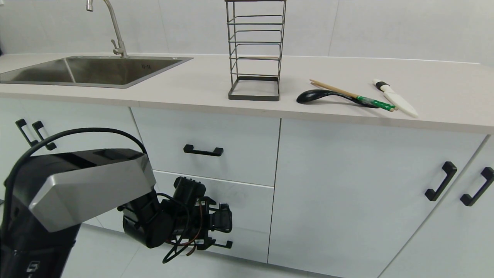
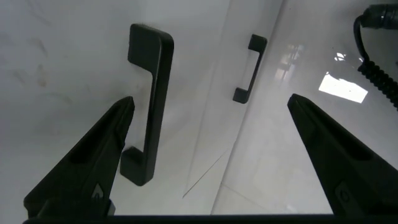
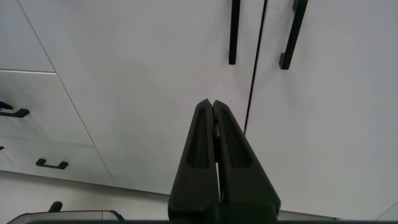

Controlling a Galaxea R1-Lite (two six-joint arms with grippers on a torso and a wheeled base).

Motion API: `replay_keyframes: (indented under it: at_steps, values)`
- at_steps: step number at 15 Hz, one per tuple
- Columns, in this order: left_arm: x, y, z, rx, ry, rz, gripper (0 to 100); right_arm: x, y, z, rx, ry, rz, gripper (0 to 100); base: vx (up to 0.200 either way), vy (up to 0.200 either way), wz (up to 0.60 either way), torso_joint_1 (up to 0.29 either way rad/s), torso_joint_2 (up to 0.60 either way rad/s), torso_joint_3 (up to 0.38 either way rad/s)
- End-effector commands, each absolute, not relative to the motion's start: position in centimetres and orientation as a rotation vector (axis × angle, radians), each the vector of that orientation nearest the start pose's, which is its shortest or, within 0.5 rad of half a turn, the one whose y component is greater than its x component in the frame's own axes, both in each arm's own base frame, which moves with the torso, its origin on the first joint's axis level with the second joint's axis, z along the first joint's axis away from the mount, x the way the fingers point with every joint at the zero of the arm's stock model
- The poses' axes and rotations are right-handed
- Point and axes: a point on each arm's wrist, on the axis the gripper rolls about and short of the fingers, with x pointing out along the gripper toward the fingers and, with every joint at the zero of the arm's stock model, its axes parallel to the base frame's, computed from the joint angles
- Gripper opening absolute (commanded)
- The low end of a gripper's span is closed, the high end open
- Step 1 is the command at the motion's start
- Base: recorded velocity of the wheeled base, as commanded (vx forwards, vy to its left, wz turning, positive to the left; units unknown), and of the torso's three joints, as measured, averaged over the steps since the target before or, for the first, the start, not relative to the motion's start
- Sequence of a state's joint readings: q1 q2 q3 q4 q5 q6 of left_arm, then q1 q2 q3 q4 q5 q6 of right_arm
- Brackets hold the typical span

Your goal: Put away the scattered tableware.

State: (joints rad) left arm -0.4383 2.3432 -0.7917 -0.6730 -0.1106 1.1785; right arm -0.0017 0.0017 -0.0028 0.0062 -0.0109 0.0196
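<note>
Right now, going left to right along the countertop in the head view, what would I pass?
Stainless steel sink → tall black wire rack → black plastic spoon → white knife with a black band.

Left arm point(image 1: 88, 185) low, elbow bent; left end effector point(image 2: 209, 106) fingers spread wide. Right end effector point(image 3: 213, 111) fingers pressed together.

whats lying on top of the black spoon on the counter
Wooden chopsticks with green ends lie across the handle of the black spoon. Its bowl is bare. The end of the handle is covered by the green ends.
</note>
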Motion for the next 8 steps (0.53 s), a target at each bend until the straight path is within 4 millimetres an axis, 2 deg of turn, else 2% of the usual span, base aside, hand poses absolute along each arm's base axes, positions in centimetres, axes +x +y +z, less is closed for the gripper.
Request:
replay_keyframes:
  at_steps: [1,5,6,8]
  values:
    - [32.1,-15.3,-4.2,1.214,0.478,-0.98,100,-2.3,0.0,7.5,0.02,0.008,-0.012,0,0.0,0.0,0.0,0.0,0.0,0.0]
    - [31.5,-15.4,-4.7,1.219,0.496,-1.006,100,-2.3,0.0,7.6,0.02,0.006,-0.012,0,0.0,0.0,0.0,0.0,0.0,0.0]
    - [30.4,-15.1,-5.1,1.22,0.528,-1.03,100,-2.3,0.0,7.6,0.02,0.006,-0.012,0,0.0,0.0,0.0,0.0,0.0,0.0]
    - [29.9,-14.8,-5.0,1.219,0.541,-1.035,100,-2.3,0.0,7.6,0.02,0.006,-0.012,0,0.0,0.0,0.0,0.0,0.0,0.0]
